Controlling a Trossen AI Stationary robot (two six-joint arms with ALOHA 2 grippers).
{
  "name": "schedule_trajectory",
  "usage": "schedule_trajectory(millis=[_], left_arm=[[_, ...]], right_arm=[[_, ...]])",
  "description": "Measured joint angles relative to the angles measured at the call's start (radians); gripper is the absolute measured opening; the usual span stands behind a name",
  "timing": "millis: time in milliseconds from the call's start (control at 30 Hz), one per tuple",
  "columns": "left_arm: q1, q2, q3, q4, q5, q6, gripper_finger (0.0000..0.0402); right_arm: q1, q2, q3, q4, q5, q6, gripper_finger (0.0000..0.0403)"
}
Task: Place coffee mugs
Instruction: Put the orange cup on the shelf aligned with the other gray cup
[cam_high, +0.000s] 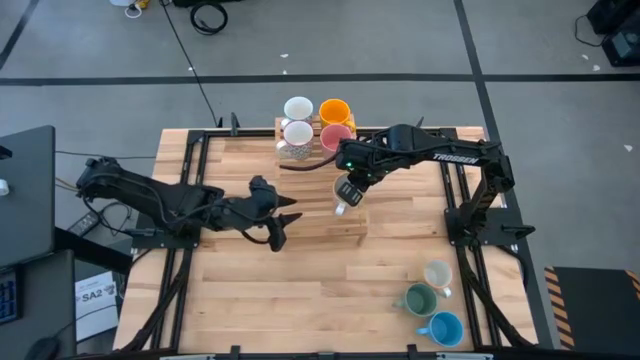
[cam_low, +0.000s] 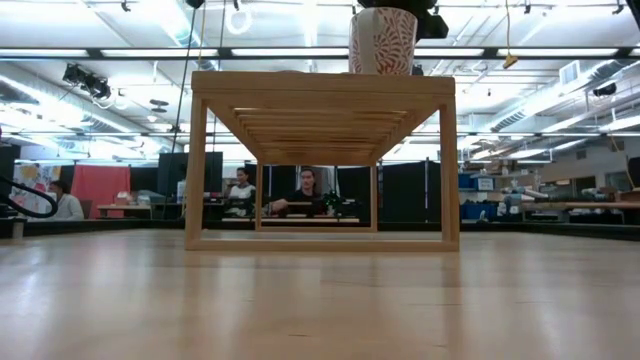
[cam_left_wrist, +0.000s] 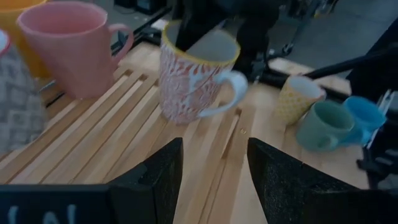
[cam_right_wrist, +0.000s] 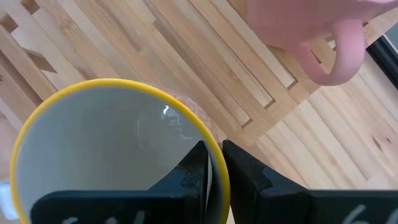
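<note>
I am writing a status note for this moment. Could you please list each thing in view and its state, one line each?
Patterned mug: upright on the wooden rack, rim pinched by the right end effector.
Pink mug: upright on the rack.
Orange mug: upright on the rack.
Two white mugs: upright on the rack.
Cream, green and blue mugs: upright on the table, waiting.
Left end effector: part open, empty.

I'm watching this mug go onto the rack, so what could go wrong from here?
1. The right end effector pinches only the rim of the patterned mug; pulling away before it opens fully could tip the mug.
2. The pink mug stands close by on the rack; a sideways retreat might knock it.
3. The left end effector is moving, part open, toward the patterned mug and could bump it.
</note>
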Motion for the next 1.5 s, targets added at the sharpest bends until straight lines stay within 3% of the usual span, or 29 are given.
schedule_trajectory(millis=[133, 533, 733, 1000, 1500], left_arm=[[-0.003, 0.047, 0.000, 0.080, -0.024, 0.004, 0.0185], [-0.003, 0.273, -0.001, 0.323, -0.065, 0.203, 0.0185], [-0.003, 0.338, -0.001, 0.401, -0.136, 0.258, 0.0185], [-0.003, 0.347, -0.001, 0.441, -0.264, 0.263, 0.0185], [0.008, 0.347, -0.001, 0.480, -0.248, 0.258, 0.0185]], right_arm=[[0.000, 0.000, 0.000, 0.006, -0.001, -0.001, 0.0055], [0.000, 0.000, -0.001, 0.021, -0.003, 0.002, 0.0052], [-0.008, 0.000, -0.001, 0.021, -0.041, 0.058, 0.0052], [-0.034, 0.000, -0.001, 0.022, -0.101, 0.134, 0.0051], [-0.046, 0.000, -0.001, 0.030, -0.108, 0.186, 0.0051]])
